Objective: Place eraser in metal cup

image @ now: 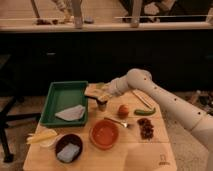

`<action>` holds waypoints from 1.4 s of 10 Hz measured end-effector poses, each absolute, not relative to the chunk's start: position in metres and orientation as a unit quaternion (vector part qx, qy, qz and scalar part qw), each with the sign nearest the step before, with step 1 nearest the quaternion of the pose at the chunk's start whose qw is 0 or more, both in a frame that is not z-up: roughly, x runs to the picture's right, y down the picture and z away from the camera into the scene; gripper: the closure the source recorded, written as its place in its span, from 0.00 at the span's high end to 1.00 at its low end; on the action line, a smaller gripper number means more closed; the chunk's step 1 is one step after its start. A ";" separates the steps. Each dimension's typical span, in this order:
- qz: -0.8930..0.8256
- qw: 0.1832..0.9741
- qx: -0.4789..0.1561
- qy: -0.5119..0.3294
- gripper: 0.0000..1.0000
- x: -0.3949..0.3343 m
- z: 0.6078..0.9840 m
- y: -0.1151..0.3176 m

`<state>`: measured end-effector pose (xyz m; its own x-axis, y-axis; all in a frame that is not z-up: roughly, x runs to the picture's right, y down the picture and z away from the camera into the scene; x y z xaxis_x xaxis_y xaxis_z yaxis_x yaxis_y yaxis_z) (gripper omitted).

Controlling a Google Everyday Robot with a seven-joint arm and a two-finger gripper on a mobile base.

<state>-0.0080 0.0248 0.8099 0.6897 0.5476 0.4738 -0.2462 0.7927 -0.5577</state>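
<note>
- Now the gripper (98, 95) has its jaws clamped on one eraser (93, 91).
- One metal cup (102, 105) stands directly beneath.
- One green tray (64, 95) lies beside them.

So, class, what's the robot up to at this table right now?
The robot's one arm reaches over the wooden table, with its gripper shut on a tan eraser. It holds the eraser just above the metal cup, which stands beside the green tray. The eraser is not yet in the cup. An orange bowl, a fork and a grey cloth in the tray lie untouched.
</note>
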 end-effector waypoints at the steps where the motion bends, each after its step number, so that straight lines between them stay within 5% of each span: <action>1: 0.225 0.889 -0.234 -0.324 0.00 -0.006 0.813 0.024; 14: 0.237 0.884 -0.254 -0.312 0.00 0.007 0.827 0.038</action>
<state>0.0074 0.0377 0.8267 0.6931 0.5779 0.4309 -0.2618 0.7587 -0.5965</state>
